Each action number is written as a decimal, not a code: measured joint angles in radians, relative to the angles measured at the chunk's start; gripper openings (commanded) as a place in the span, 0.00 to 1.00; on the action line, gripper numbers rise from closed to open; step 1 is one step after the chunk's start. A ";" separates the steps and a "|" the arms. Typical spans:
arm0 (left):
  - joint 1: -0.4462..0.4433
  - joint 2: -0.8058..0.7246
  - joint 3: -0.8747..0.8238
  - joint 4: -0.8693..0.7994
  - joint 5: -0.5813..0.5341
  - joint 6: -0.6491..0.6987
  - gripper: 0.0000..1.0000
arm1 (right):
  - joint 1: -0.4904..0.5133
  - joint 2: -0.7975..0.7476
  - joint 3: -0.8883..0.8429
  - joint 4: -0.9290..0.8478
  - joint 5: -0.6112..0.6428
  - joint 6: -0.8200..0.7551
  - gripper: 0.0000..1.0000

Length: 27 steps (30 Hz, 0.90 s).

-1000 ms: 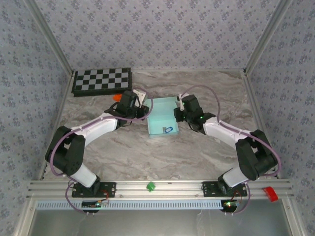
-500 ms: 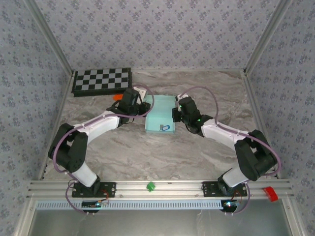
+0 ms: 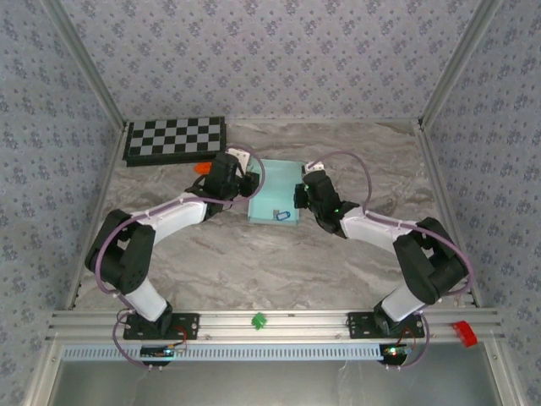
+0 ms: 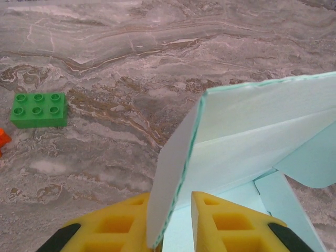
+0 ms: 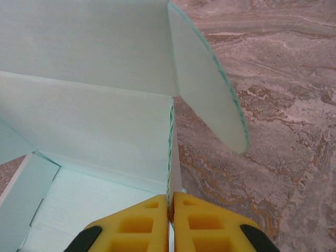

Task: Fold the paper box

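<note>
Paper box, left pincer closing on one wall, other wall pinched by right pincer

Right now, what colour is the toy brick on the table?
Green; the brick shows best in the left wrist view.

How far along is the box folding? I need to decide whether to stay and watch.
Partly done. The paper box has its side walls raised. At the walls: the left gripper is closing on the left wall and the right gripper pinches the right one. Left: the rounded flap is loose and the top is open.
</note>
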<state>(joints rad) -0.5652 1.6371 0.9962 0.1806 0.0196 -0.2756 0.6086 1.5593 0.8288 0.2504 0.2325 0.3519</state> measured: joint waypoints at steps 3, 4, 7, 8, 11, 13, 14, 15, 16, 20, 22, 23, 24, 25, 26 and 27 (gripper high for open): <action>0.000 0.008 -0.015 0.044 -0.011 0.000 0.23 | 0.001 0.016 0.000 0.032 0.011 -0.001 0.10; 0.000 0.012 -0.022 0.061 -0.014 0.000 0.23 | 0.001 0.020 0.000 0.042 0.015 -0.001 0.09; 0.000 0.022 -0.046 0.108 -0.026 0.000 0.22 | 0.001 0.035 0.000 0.071 0.019 -0.008 0.10; 0.000 0.024 -0.053 0.118 -0.031 0.000 0.22 | 0.001 0.040 0.000 0.082 0.022 -0.010 0.09; 0.000 0.034 -0.069 0.167 -0.039 0.001 0.22 | 0.001 0.057 0.000 0.114 0.026 -0.024 0.10; 0.000 0.037 -0.078 0.193 -0.045 0.001 0.22 | 0.001 0.066 0.000 0.133 0.026 -0.029 0.09; 0.000 0.037 -0.085 0.207 -0.049 0.001 0.22 | 0.001 0.071 0.000 0.141 0.026 -0.031 0.09; 0.000 0.037 -0.091 0.219 -0.051 0.001 0.22 | 0.001 0.074 -0.001 0.148 0.026 -0.031 0.09; 0.000 0.037 -0.097 0.229 -0.055 0.001 0.22 | 0.001 0.076 -0.003 0.154 0.026 -0.031 0.09; 0.000 0.037 -0.106 0.250 -0.058 0.001 0.21 | 0.001 0.077 -0.016 0.179 0.027 -0.035 0.09; -0.003 0.037 -0.112 0.264 -0.063 0.000 0.21 | 0.003 0.077 -0.023 0.192 0.029 -0.036 0.09; -0.006 0.037 -0.116 0.269 -0.066 0.000 0.21 | 0.006 0.077 -0.029 0.199 0.034 -0.038 0.09; -0.008 0.037 -0.119 0.271 -0.069 0.000 0.21 | 0.008 0.077 -0.033 0.205 0.035 -0.038 0.09; -0.011 0.037 -0.121 0.276 -0.074 0.000 0.21 | 0.010 0.077 -0.040 0.216 0.039 -0.038 0.09; -0.013 0.037 -0.123 0.280 -0.076 0.000 0.22 | 0.012 0.077 -0.045 0.223 0.042 -0.038 0.09; -0.014 0.037 -0.126 0.285 -0.078 0.000 0.23 | 0.014 0.077 -0.050 0.230 0.044 -0.038 0.09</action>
<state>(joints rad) -0.5797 1.6741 0.8703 0.4652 -0.0586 -0.2756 0.6228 1.6363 0.7784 0.4808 0.2768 0.3138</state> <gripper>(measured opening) 0.217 0.091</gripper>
